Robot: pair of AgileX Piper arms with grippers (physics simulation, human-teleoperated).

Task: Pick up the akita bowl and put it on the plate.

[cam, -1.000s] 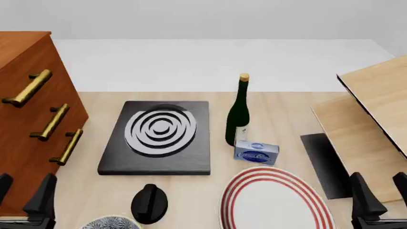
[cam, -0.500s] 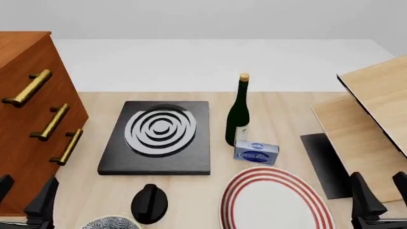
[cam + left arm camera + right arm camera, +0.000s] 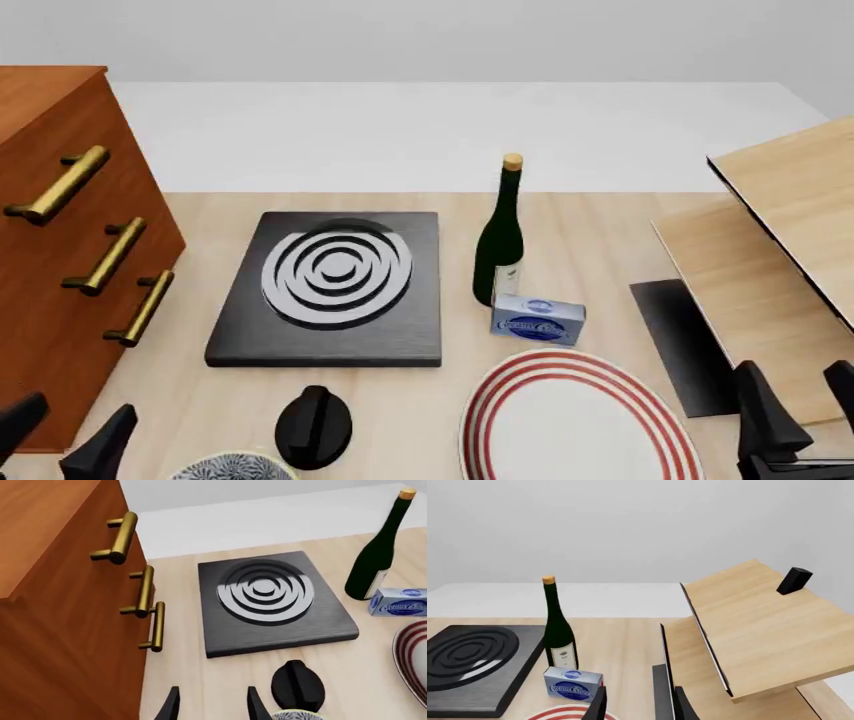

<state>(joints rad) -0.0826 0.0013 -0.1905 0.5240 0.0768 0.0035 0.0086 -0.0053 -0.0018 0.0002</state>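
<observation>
Only the top rim of the speckled akita bowl (image 3: 234, 468) shows at the front view's lower edge, just left of a black knob. It also peeks in as a sliver (image 3: 297, 715) in the left wrist view. The red-ringed white plate (image 3: 534, 375) lies at the front right, and its rim shows in both wrist views (image 3: 408, 652) (image 3: 568, 712). My left gripper (image 3: 70, 428) stands open to the left of the bowl, near the cabinet, with nothing between its fingers. My right gripper (image 3: 798, 398) is open and empty, to the right of the plate.
A black stove (image 3: 334, 290) with grey rings lies mid-table, with a black knob (image 3: 314, 425) in front of it. A wine bottle (image 3: 502, 235) and a blue box (image 3: 538, 320) stand behind the plate. A wooden cabinet (image 3: 54, 230) rises at the left and a wooden rack (image 3: 787, 230) at the right.
My left gripper has dropped lower in the front view and shifted slightly right, toward the bowl. The right gripper and the objects have not moved.
</observation>
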